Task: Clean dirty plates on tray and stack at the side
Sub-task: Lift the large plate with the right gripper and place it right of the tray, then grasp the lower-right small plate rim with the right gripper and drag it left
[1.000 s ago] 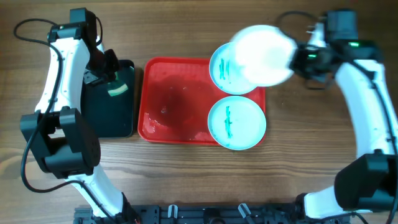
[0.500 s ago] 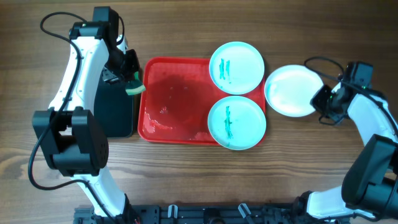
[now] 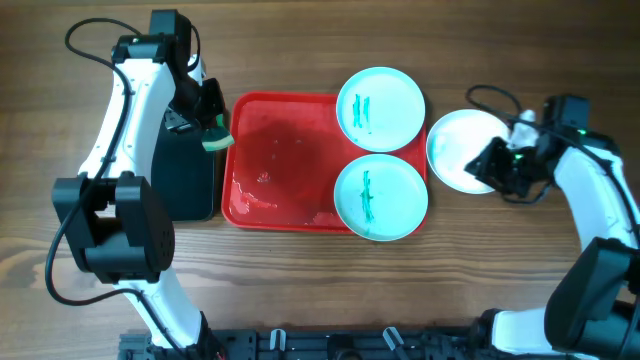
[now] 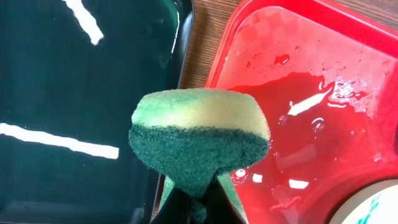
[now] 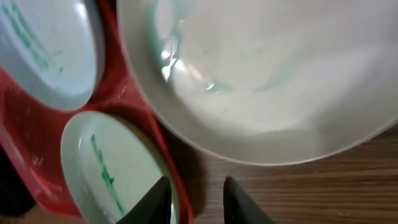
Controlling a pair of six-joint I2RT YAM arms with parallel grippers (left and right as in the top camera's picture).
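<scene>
Fingertips of the right gripper (image 5: 198, 199) stand apart with nothing between them. From the wrist camera they show over bare wood, just below the rim of the cream-white plate (image 5: 267, 74). From overhead the gripper sits at that plate's lower right edge; whether it touches the rim I cannot tell. The cream-white plate lies flat on the table (image 3: 300, 50), off the red tray (image 3: 280, 170) and just beside its right rim. Its surface is glossy, with only faint greenish traces near the middle.

The left gripper (image 4: 198, 196) is clamped on the sponge (image 4: 199, 143), pinching its dark green scouring side so the yellow-green foam bulges above the fingers. The sponge hangs over the seam where the black tray (image 4: 74, 93) meets the left rim of the red tray, clear of both surfaces as far as the wrist view shows. The red tray's floor is wet, with droplets and bright glints.

Two plates sit at the right end of the red tray. The upper turquoise plate (image 3: 380, 108) rests on the top right corner, overhanging the rim. The lower turquoise plate (image 3: 380, 198) rests on the bottom right corner, also past the rim. Each carries a green scribble near its centre. The two nearly touch each other, and the upper one lies close beside the cream-white plate.
</scene>
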